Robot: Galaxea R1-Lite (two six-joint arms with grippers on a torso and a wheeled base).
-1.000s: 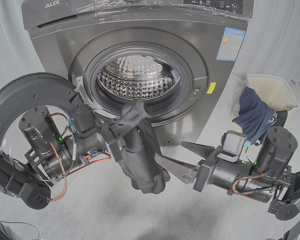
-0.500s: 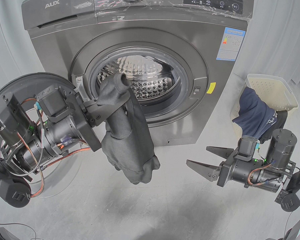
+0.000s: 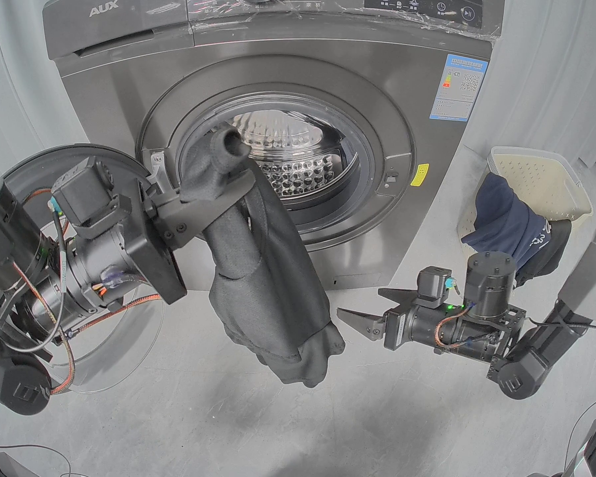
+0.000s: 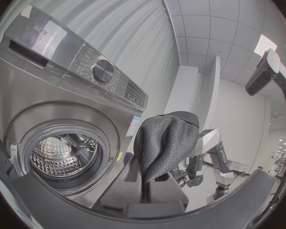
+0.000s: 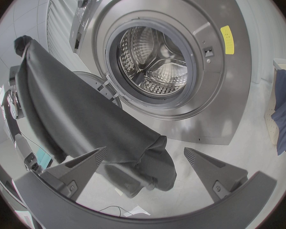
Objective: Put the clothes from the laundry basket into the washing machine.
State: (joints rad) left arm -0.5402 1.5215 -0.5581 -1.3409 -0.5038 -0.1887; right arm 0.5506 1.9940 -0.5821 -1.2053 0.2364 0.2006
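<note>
Dangling mid-frame outside the drum, the dark grey garment is hanging from the clamped left gripper, the right gripper is gaping empty, and a navy garment is waiting in the laundry basket at right.

Our left gripper is held high on the left, fingers pinched on the dark garment. Our right gripper sits low on the right, jaws spread, pointing leftward.

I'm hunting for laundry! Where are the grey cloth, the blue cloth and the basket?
grey cloth [image 3: 271, 266]: head view, its hanging middle.
blue cloth [image 3: 503, 223]: head view, the part draped over the rim.
basket [image 3: 544, 177]: head view, its pale inner wall.
</note>
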